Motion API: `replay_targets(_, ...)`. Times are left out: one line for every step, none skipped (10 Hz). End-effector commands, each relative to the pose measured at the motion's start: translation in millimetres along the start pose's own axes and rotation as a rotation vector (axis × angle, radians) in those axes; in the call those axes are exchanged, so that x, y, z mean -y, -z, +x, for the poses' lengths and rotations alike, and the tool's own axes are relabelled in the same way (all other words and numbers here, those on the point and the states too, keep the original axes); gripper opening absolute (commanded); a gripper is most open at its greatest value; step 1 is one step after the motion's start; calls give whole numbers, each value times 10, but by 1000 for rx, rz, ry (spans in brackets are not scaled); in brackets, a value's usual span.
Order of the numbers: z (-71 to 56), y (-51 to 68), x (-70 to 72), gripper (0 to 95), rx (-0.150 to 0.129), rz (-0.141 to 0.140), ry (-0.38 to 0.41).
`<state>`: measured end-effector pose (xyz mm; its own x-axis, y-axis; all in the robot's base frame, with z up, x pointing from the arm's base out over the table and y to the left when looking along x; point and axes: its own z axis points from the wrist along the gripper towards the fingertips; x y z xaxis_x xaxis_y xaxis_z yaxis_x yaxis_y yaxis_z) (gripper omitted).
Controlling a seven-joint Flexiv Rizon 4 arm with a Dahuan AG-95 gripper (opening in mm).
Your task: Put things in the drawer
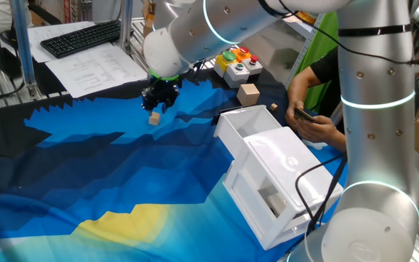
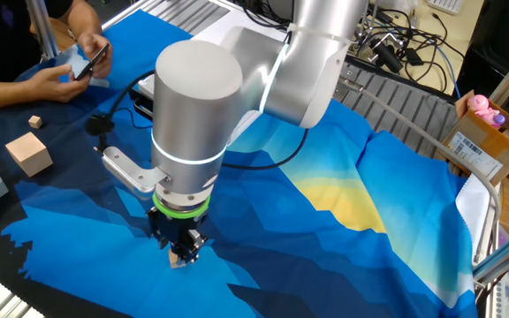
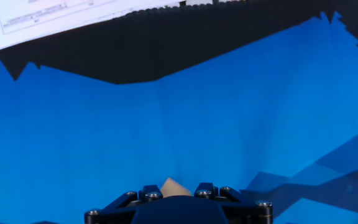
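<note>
Pale tan wooden cube [image 1: 154,118], plain-faced, small, just below the gripper [image 1: 156,109] fingertips; blue cloth [image 1: 108,167] beneath

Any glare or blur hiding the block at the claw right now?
One fixed view: sharp; glare sits on the white cabinet, not the block under the claw. Other fixed view: even light, the claw's shadow darkens the block. Hand view: the claw body hides all but one corner.

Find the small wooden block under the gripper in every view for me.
One fixed view: small block, upper left of centre, just below the gripper.
Other fixed view, lower left, just below the fingers.
Hand view: tan corner, bottom centre.
Shared landmark: blue cloth.
</note>
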<state>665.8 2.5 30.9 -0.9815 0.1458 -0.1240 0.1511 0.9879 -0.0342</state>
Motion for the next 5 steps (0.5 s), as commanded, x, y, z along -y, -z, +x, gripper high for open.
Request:
replay_targets(22,-27,-3,380,-2,0,-14)
replay_targets(40,-30,0,380,-3,-3,-21)
replay_targets(46,-15,-2,380,-8,-14,-27)
replay_targets(52,-10,-12,380,-11,-28,-46)
replay_targets(52,-15,-13,380,-11,-29,-50)
